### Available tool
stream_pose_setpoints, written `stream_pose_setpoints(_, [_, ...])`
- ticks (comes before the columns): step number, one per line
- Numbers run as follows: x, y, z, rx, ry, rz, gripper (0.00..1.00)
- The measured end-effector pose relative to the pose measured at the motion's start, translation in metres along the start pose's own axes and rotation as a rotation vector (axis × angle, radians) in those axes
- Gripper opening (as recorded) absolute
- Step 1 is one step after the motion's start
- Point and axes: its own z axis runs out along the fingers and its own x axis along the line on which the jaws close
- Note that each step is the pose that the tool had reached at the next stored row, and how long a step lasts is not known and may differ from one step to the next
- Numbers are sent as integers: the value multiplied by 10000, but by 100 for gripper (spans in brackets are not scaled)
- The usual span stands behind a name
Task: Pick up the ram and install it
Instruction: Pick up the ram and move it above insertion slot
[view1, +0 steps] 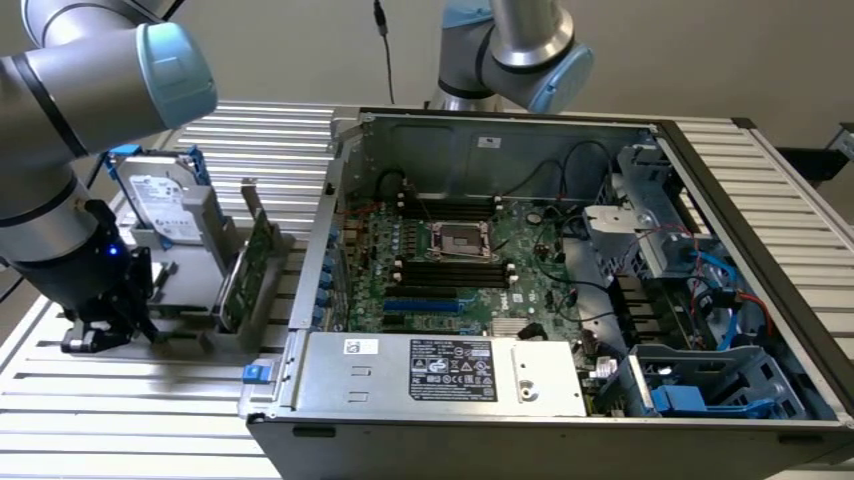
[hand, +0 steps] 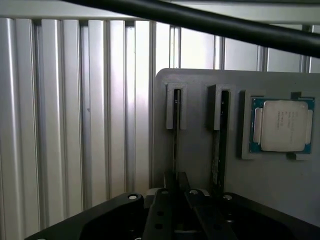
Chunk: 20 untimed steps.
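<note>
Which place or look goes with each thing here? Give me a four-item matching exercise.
1 hard drive
2 power supply
3 CPU
4 ram

A on edge in a slot of the holder
B flat in a holder recess
C inside the case
D silver with blue rails, standing upright

Pairs: 1-D, 2-C, 3-B, 4-A

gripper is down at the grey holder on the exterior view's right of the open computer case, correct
No. The gripper is down at the grey holder, but the holder stands on the exterior view's left of the open computer case, not its right, as the exterior view shows.
</note>
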Motion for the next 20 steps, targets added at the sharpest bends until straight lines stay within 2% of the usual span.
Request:
stream_pose_setpoints(2, [-1,0,0,-1,-25,2,14])
stream_pose_setpoints(8, [1,0,0,-3,-32,0,14])
stream_pose_setpoints(11, [1,0,-30,-3,-71,-1,14])
stream_pose_setpoints(14, [-2,1,-111,-2,-82,0,14])
stream_pose_setpoints(20, [-9,3,-375,-2,-82,0,14])
